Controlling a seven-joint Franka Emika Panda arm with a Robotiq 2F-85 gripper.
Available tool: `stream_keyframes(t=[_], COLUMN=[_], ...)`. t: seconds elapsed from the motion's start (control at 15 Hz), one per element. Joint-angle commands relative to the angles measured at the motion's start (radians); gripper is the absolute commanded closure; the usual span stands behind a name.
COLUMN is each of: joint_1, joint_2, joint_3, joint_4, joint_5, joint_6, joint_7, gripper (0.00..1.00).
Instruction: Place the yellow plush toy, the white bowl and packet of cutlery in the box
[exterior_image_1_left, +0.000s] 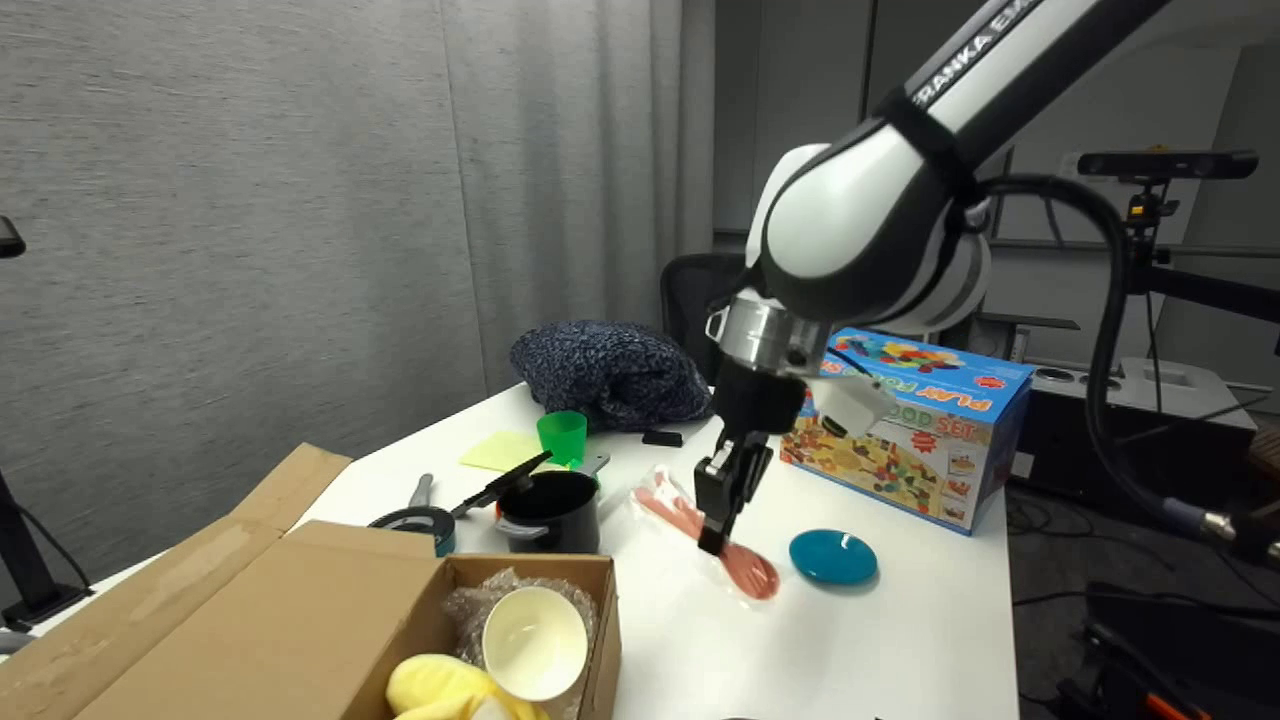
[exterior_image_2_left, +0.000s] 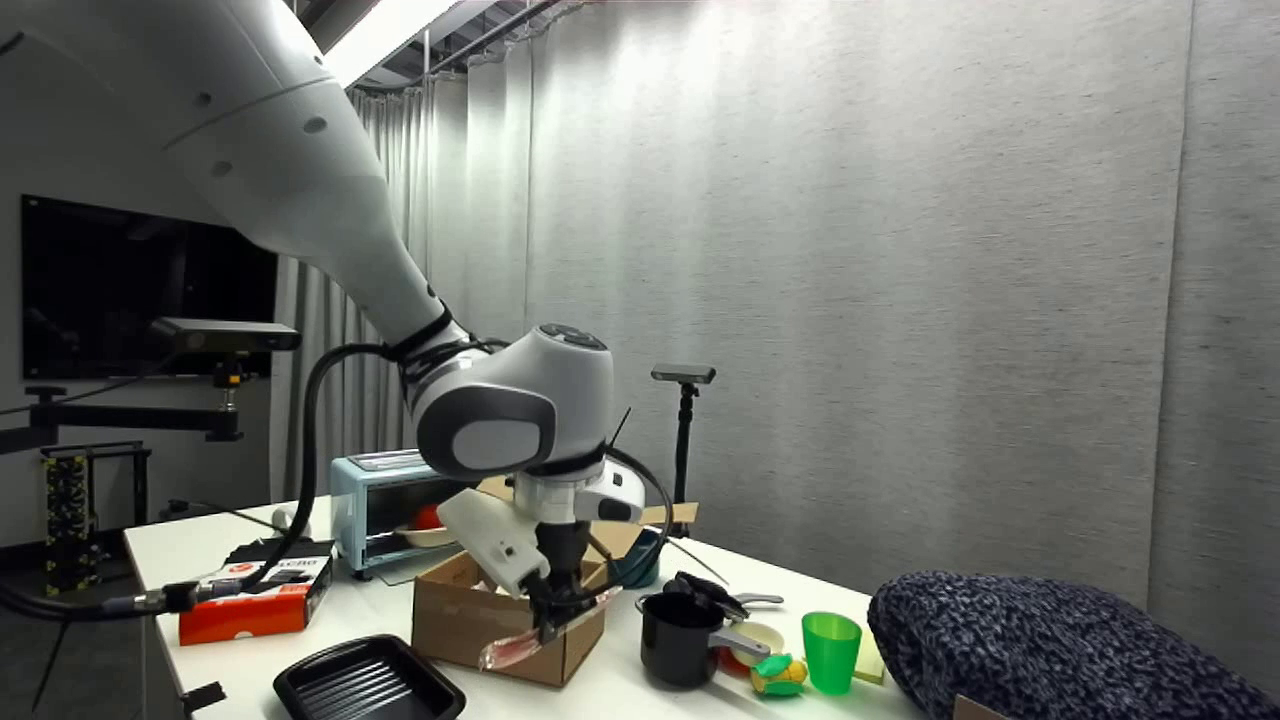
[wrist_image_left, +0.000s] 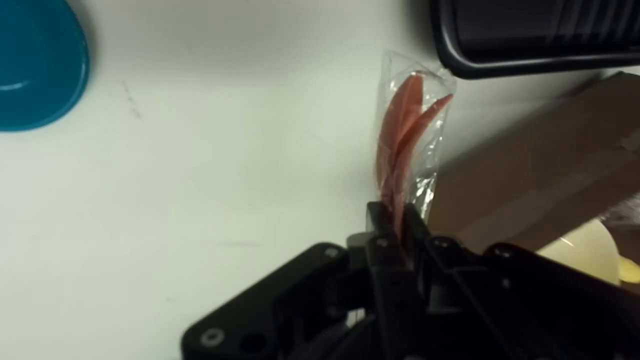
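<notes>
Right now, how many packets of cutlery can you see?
1: the packet is held between the fingers, outside the box. More could be hidden in there.

Grey curtains (exterior_image_2_left: 850, 300) hang behind the white bench (exterior_image_1_left: 850, 660). A bright ceiling light (exterior_image_2_left: 380, 38) glows overhead, and a black screen (exterior_image_2_left: 110, 275) hangs against a dim wall (exterior_image_2_left: 225, 475).

One plush toy (exterior_image_1_left: 447, 686), one cutlery packet (wrist_image_left: 414, 137) — perhaps two utensils (wrist_image_left: 404, 120) inside
</notes>
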Motion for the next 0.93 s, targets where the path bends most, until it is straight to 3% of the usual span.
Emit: stream_keyframes(t=[0.0, 0.27, 0.53, 0.87], joint_1=[0.012, 0.061, 0.085, 0.093], joint_2=[-0.135, -0.122, -0.009, 0.159], joint_3=[-0.001, -0.034, -0.017, 0.018], joint_4=[-0.006, 0.071, 0.191, 0.360], joint_5=[0.169, 0.285, 0.382, 0.310], joint_6=[-0.047, -0.069, -0.108, -0.184], joint_7=[-0.175, -0.296, -0.376, -0.332], gripper=[0.98, 0.98, 0.98, 0.98])
